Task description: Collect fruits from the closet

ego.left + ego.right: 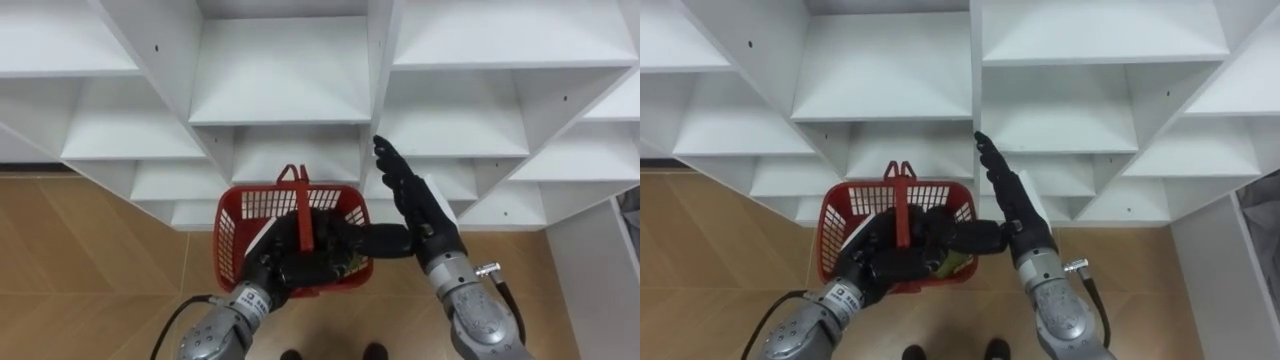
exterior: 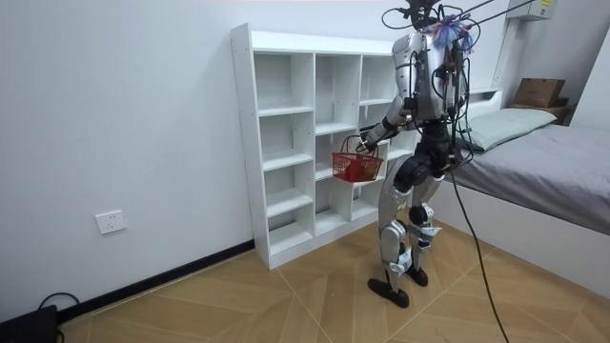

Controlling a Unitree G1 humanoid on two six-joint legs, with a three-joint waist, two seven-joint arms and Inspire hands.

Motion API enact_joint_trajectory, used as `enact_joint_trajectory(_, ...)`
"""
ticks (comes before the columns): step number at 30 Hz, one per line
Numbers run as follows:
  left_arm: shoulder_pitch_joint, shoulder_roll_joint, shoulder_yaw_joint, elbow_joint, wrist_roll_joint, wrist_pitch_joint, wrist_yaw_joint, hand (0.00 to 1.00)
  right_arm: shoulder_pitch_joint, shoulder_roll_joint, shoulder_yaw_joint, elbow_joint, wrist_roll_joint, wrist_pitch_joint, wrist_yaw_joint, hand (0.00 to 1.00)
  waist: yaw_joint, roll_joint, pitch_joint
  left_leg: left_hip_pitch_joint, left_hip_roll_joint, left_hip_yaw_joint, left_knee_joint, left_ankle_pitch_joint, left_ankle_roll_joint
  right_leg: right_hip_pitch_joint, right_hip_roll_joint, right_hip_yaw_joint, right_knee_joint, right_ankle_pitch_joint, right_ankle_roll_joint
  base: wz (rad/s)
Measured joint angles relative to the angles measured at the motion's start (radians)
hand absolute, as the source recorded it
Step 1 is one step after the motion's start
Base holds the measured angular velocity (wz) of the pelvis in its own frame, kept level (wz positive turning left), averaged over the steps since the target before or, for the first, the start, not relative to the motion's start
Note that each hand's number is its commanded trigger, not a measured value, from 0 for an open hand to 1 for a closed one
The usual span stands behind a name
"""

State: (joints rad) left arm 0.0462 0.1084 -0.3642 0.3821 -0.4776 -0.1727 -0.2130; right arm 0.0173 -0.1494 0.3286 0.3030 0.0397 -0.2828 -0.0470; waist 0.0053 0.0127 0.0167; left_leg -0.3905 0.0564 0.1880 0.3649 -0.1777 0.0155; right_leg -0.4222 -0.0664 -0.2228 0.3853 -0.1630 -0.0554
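I stand facing a white open-shelf closet (image 1: 280,90), close to its middle columns. A red plastic basket (image 1: 232,225) hangs in front of my waist, below the shelves. My left hand (image 1: 283,262) is curled round the basket's red handle (image 1: 301,205) and holds it up. My right hand (image 1: 412,205) is open beside the basket's right rim, fingers straight and pointing at the shelf edge, thumb stretched left over the basket. A small yellowish thing (image 1: 351,262) shows inside the basket under the hands; I cannot tell what it is. The room view shows the basket (image 2: 355,168) held at the shelf front.
The closet (image 2: 286,143) stands against a white wall on wooden floor (image 2: 286,295). A bed (image 2: 553,162) lies behind me at the room view's right, with a cardboard box (image 2: 538,91) beyond it. A wall socket (image 2: 111,222) sits low on the left.
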Motion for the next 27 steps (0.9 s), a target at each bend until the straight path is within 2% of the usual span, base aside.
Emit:
enact_joint_trajectory(17, 0.002, 0.021, 0.006, -0.011, 0.006, 0.0, -0.021, 1.0, 0.01, -0.008, -0.002, 0.008, 0.07, -0.001, 0.039, 0.0, -0.002, -0.007, 0.0041, 0.009, 0.0, -0.002, -0.004, 0.0, 0.0, 0.012, 0.003, -0.001, -0.012, 0.003, 0.001, 0.0)
enact_joint_trajectory(20, 0.007, 0.038, 0.007, -0.005, 0.041, 0.0, -0.031, 1.0, 0.02, -0.008, -0.002, 0.041, 0.105, -0.009, 0.056, 0.0, -0.007, -0.007, 0.0042, 0.029, 0.001, -0.001, -0.012, 0.0, 0.0, 0.037, 0.007, -0.001, -0.025, 0.005, 0.003, 0.0)
enact_joint_trajectory(23, 0.045, 0.051, 0.012, 0.016, 0.096, 0.0, -0.038, 1.0, 0.048, -0.013, -0.022, 0.083, 0.145, -0.009, 0.061, 0.0, -0.009, -0.009, 0.0039, 0.058, -0.002, 0.0, -0.028, 0.0, 0.0, 0.063, 0.006, -0.001, -0.032, 0.002, 0.007, 0.0)
enact_joint_trajectory(25, 0.073, 0.067, 0.033, 0.031, 0.126, -0.001, -0.034, 1.0, 0.08, -0.027, -0.044, 0.114, 0.151, -0.006, 0.054, 0.0, -0.009, -0.011, 0.0038, 0.072, -0.002, 0.001, -0.037, 0.0, 0.0, 0.077, 0.007, -0.002, -0.042, 0.001, 0.008, 0.0)
enact_joint_trajectory(27, 0.071, 0.071, 0.057, 0.075, 0.138, -0.004, -0.03, 1.0, 0.092, -0.043, -0.053, 0.15, 0.152, -0.004, 0.044, 0.0, -0.008, -0.012, 0.0041, 0.081, -0.003, 0.001, -0.041, 0.0, 0.0, 0.085, 0.007, -0.003, -0.045, 0.001, 0.008, 0.0)
